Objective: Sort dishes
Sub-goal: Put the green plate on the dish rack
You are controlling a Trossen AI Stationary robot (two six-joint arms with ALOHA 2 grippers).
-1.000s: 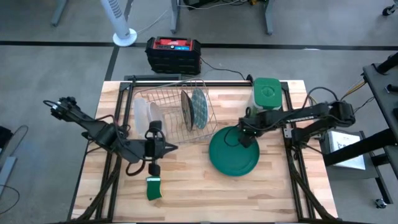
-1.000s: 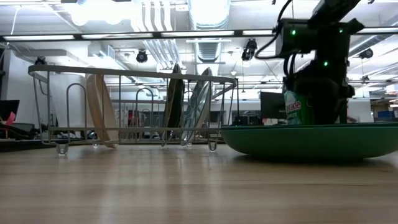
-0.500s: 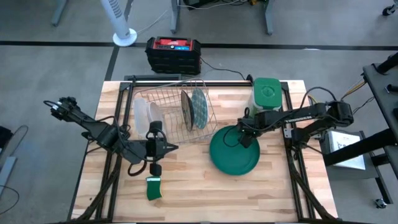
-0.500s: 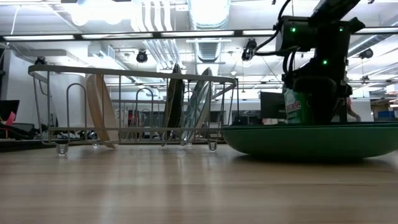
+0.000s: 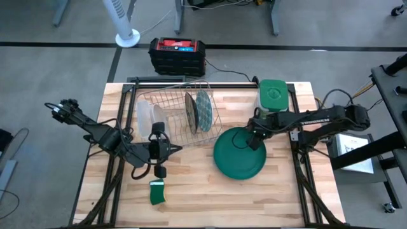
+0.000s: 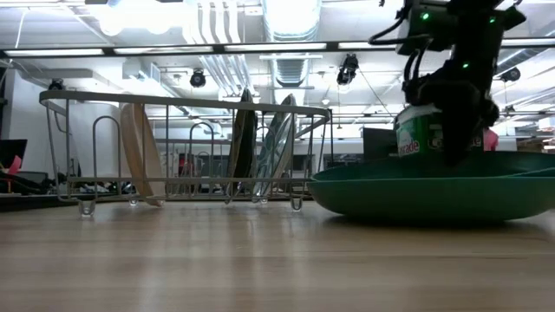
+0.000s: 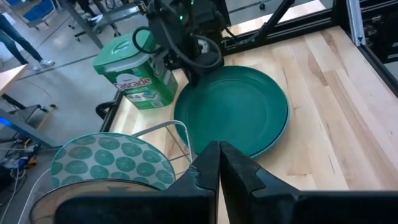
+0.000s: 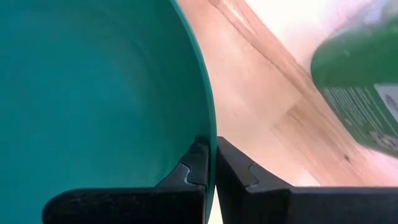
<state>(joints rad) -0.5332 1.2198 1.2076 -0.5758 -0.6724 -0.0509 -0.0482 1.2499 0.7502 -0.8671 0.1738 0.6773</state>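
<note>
High view: wire rack holds four plates upright; right fingers pinch teal plate.

Bright overhead light, blurred foreground

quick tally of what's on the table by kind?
Plates: 6 (two stacked teal plates on the table, right gripper shut on the upper one's rim; four upright in the rack: two whitish plates, dark plate, patterned plate)
Dish rack: 1
Green canister: 1
Green sponge: 1
Total: 9
</note>
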